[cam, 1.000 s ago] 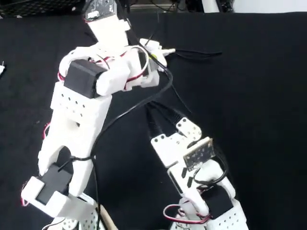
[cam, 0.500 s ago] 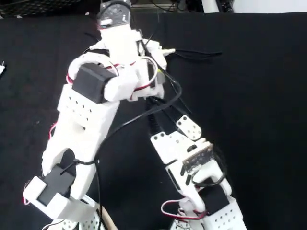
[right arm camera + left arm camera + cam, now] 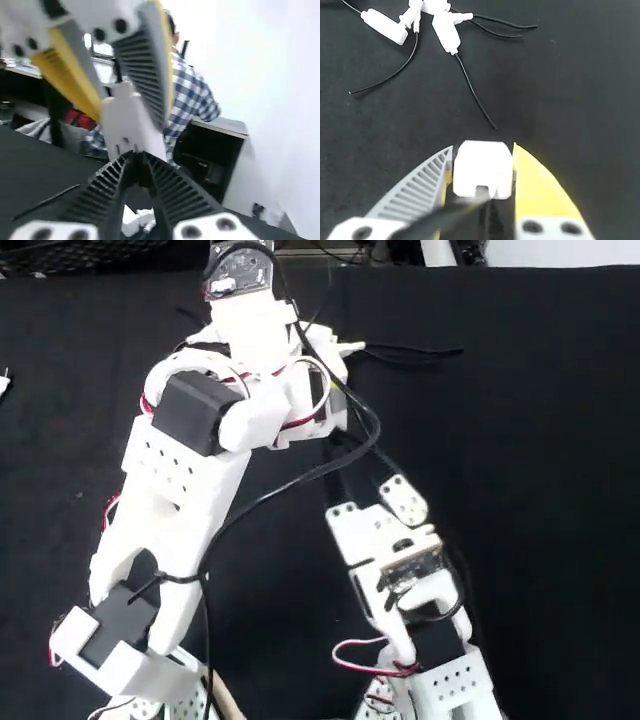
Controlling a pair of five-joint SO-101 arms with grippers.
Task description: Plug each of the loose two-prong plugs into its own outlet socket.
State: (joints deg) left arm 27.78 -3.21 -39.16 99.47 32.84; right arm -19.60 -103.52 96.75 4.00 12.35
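Black cloth (image 3: 570, 100); squarish white block (image 3: 482, 170) in left tool's (image 3: 482, 147) pinch, right tool's (image 3: 134, 156) tips together.

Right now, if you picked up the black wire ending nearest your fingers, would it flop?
Probably. The black wire is thin and lies in a loose curve, so it would likely droop. Its white plug looks small, likely light, and would drag along.

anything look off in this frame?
Yes: both end effectors meet at one white block, held above the black table. The left end effector clamps its sides; the right end effector is shut, its tips at the lower end. The loose plugs lie bunched together on the table, wires crossing.
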